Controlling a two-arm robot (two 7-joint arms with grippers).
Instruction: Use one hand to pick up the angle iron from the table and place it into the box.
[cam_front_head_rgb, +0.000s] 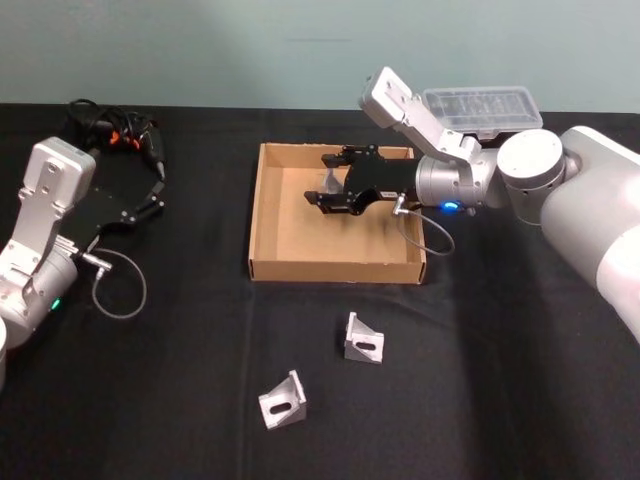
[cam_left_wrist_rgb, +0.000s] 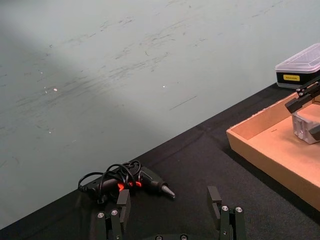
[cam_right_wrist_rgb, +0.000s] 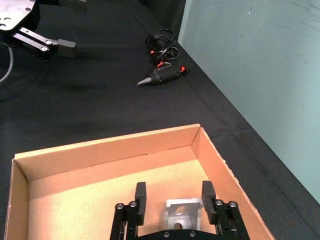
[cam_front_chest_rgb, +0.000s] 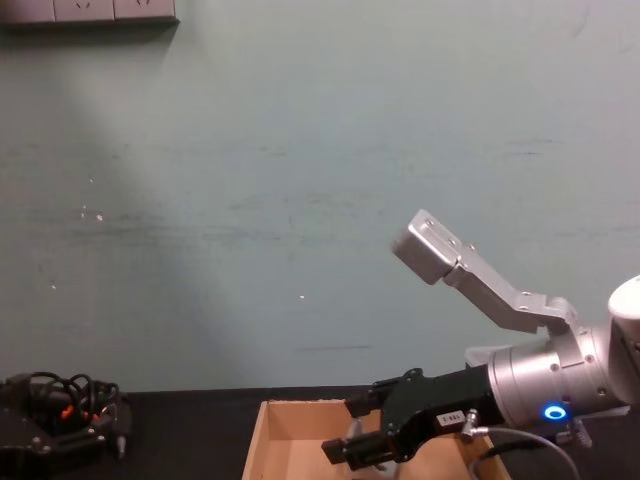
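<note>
While the right gripper (cam_right_wrist_rgb: 174, 187) hangs low over the far half of the box (cam_front_head_rgb: 335, 270), we find its fingers (cam_right_wrist_rgb: 140, 196) spread wide. One angle iron (cam_right_wrist_rgb: 182, 212) sits between them, unclamped and apparently resting on the box floor. A second angle iron (cam_front_head_rgb: 363, 338) and a third angle iron (cam_front_head_rgb: 283, 400) lie on the table (cam_front_head_rgb: 500, 420) between the box's near wall and the front edge. We judge the right gripper the nearer. The left gripper (cam_left_wrist_rgb: 167, 210), also wide, is parked by the left edge.
</note>
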